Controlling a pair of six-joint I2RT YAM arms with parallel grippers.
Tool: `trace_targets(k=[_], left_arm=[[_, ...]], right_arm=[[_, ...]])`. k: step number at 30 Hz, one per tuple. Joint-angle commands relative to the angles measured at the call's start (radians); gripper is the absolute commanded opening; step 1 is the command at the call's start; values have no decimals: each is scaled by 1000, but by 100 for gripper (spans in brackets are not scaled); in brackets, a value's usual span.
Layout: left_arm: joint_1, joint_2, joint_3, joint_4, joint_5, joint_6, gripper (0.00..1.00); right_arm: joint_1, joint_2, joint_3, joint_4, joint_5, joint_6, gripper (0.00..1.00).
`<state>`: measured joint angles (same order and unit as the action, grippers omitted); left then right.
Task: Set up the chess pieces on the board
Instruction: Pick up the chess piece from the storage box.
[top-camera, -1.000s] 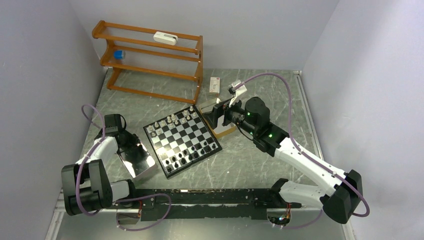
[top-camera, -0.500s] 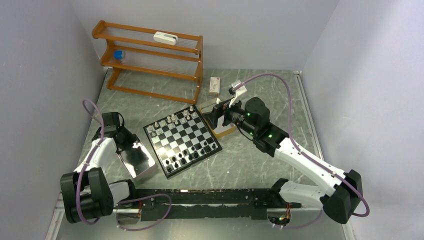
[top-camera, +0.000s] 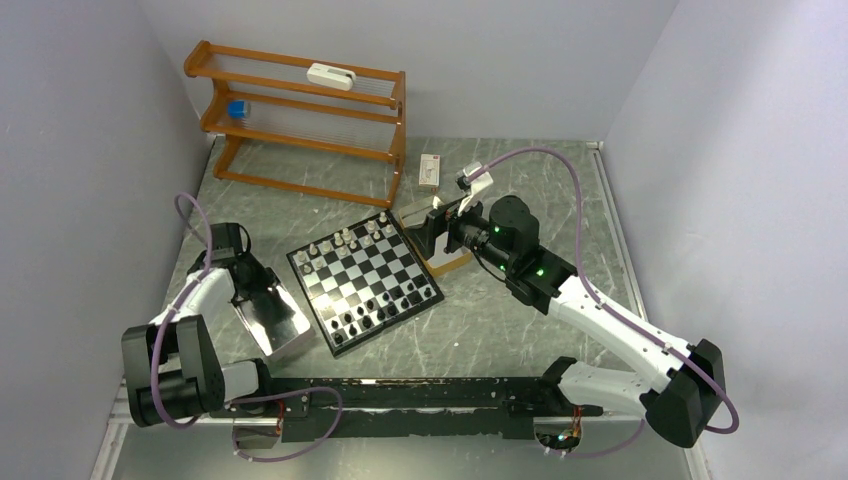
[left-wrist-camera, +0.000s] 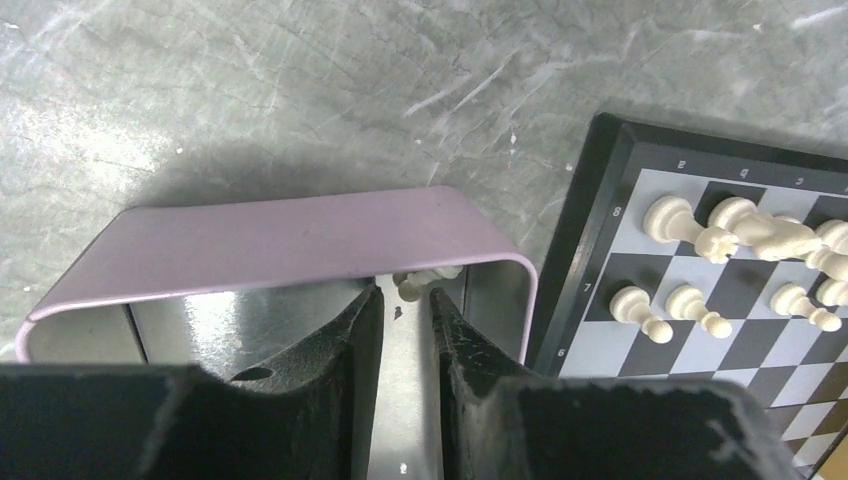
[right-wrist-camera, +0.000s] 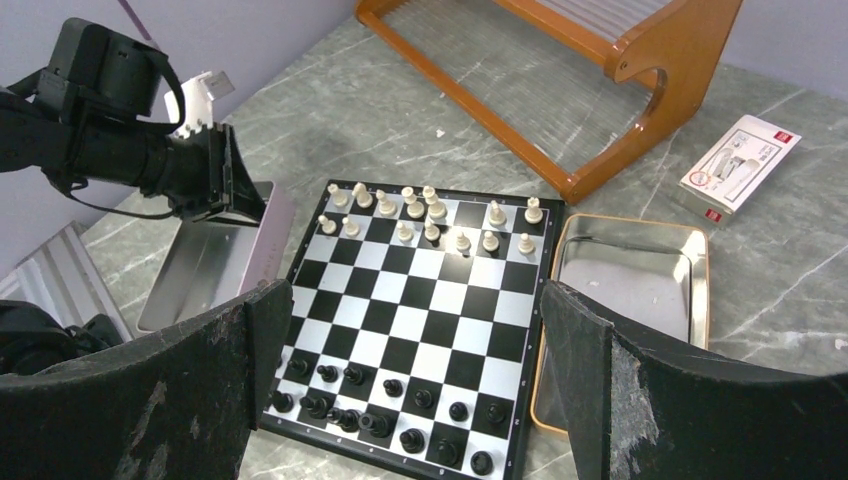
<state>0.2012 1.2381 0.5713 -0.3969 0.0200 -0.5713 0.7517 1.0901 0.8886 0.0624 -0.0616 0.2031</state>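
Grey marbled tabletop (top-camera: 520, 330): the board (top-camera: 365, 283) was recorded at centre, cream chess pieces (top-camera: 345, 242) ranked along its far edge, black pieces (top-camera: 385, 308) along the near. The left gripper (left-wrist-camera: 402, 300) was found inside a metal tray (left-wrist-camera: 300, 240), jaws narrowly parted at one cream piece (left-wrist-camera: 420, 283); whether it was gripped could not be determined. The right gripper (right-wrist-camera: 415, 300) was held wide apart, empty.

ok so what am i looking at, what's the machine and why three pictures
Two robot arms bolted to a table, setting up a chessboard. One picture looks down from above; the other two come from a camera on each wrist, so the dark shapes at the bottom are that arm's own fingers. The left gripper reaches into a silver tray, fingers nearly together by a cream piece; whether it grips it is unclear. The right gripper hangs wide open and empty by a gold-rimmed tray. White pieces and black pieces stand at opposite board ends.
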Motion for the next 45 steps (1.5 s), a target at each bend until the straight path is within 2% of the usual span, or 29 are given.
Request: trace_targets(k=[1, 9, 24, 33, 35, 40, 45], left_arm=[[9, 25, 18, 40, -8, 26, 28], [7, 21, -10, 62, -18, 15, 23], [-9, 61, -14, 73, -18, 21, 22], [-12, 55, -7, 48, -55, 9, 10], [-14, 55, -5, 45, -52, 8, 11], [-34, 76, 1, 34, -62, 3, 20], [-51, 105, 10, 16, -87, -3, 21]], right_arm=[[-5, -19, -11, 37, 6, -5, 100], [-4, -22, -17, 42, 6, -5, 100], [-5, -36, -22, 41, 13, -7, 100], [-4, -39, -22, 42, 10, -6, 100], [-4, -42, -20, 40, 8, -7, 100], [-4, -50, -21, 38, 11, -9, 100], [-5, -58, -22, 36, 15, -11, 100]])
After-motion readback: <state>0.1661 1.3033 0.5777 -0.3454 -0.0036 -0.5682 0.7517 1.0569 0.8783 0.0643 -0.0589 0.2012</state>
